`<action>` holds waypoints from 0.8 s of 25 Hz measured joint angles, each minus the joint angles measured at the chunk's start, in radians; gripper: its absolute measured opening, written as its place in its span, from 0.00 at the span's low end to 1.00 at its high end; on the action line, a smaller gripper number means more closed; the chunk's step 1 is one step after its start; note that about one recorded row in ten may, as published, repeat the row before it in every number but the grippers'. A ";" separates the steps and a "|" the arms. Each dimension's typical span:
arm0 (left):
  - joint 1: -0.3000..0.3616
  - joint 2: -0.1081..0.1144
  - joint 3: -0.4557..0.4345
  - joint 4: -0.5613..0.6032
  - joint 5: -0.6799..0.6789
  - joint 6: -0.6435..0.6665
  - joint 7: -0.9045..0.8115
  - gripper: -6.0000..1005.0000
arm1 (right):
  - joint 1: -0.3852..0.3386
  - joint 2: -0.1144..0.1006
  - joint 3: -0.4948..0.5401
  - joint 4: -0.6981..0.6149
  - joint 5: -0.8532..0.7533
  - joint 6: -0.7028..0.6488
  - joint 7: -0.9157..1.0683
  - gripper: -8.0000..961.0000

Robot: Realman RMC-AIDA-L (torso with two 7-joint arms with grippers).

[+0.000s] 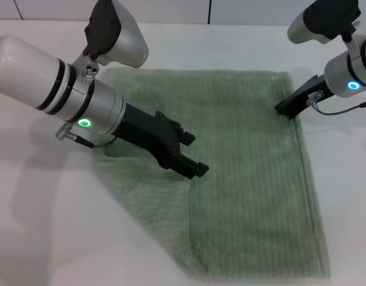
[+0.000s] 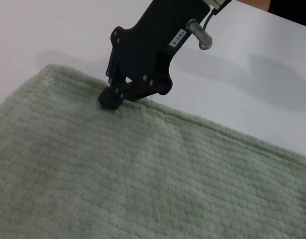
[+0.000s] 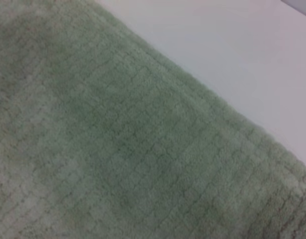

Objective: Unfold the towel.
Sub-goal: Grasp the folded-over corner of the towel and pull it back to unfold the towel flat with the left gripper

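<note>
One towel point(image 1: 248, 179) lies with its front-left corner folded over, long axis front-to-back; right tool point(image 1: 285, 111) pinches its far-right edge; left tool point(image 1: 197, 168) is open, hovering.

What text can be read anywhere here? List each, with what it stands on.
One small white label sits on the black body of the right gripper, seen in the left wrist view above the towel edge; its characters end in "3-4".
No other text, on the towel, the table or the left gripper.
</note>
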 joint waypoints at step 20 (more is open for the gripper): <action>-0.026 -0.001 0.072 -0.066 0.030 -0.095 -0.034 0.78 | 0.009 0.000 0.000 0.003 -0.003 0.000 0.000 0.01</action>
